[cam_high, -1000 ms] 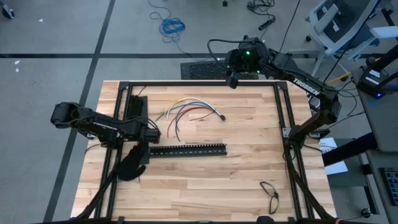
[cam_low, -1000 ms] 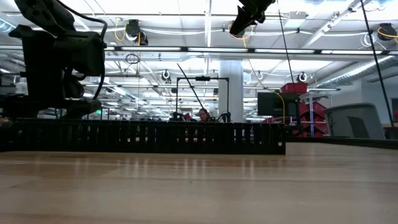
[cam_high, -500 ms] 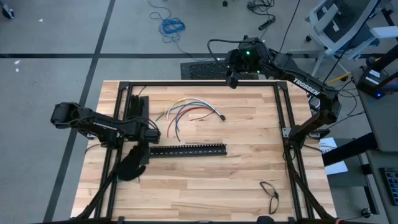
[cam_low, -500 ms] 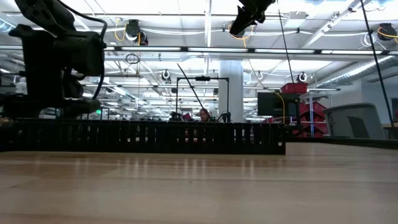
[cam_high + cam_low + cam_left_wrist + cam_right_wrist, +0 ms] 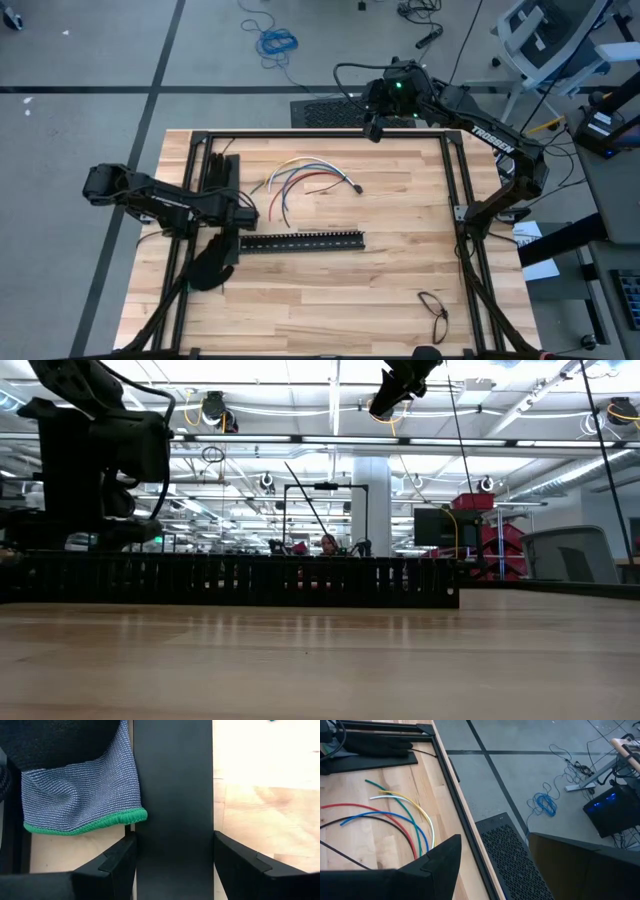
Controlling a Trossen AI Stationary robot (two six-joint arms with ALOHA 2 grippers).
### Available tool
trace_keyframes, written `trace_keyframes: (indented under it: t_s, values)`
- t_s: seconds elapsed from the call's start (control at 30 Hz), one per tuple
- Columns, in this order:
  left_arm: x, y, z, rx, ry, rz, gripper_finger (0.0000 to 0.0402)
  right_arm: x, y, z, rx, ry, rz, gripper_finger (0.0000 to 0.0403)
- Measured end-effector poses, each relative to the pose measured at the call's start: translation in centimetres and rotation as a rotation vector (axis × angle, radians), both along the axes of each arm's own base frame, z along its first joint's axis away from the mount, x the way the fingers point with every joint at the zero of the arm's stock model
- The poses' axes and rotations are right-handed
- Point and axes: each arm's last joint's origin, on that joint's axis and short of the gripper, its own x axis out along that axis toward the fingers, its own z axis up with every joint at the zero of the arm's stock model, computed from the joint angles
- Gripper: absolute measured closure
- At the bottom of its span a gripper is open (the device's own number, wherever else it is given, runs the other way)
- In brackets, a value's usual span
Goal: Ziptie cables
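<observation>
From above, the cables (image 5: pixel 305 177) lie fanned on the far middle of the counter (image 5: pixel 400 260). The left wrist view shows the left hand (image 5: pixel 172 857) closed on a black bar (image 5: pixel 172 795). The right wrist view shows the right hand (image 5: pixel 492 865) spread, past the counter's far edge.

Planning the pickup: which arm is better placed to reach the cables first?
Probably the left. The left gripper sits low, closed on a black bar, beside the cables. The right gripper hangs open over the table's far edge, farther away.
</observation>
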Motion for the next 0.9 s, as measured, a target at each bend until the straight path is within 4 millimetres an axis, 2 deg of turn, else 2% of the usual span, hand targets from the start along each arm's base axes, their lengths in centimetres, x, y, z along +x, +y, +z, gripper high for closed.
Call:
trace_keyframes:
  t_s: [0.3, 0.47, 0.9]
  values:
    - [1.4, -0.3, 1.6, 0.012, -0.047, -0.018, 0.018, 0.0, 0.0, 0.0, -0.008, -0.001, 0.003, 0.0172]
    - [1.4, -0.5, 2.4, 0.043, -0.02, -0.034, 0.0179, 0.1, -0.1, 0.1, -0.014, -0.01, 0.004, 0.0172]
    - [0.9, -0.5, 2.1, 0.075, 0.011, -0.039, 0.0176, 0.1, -0.1, 0.2, -0.03, -0.007, 0.014, 0.0172]
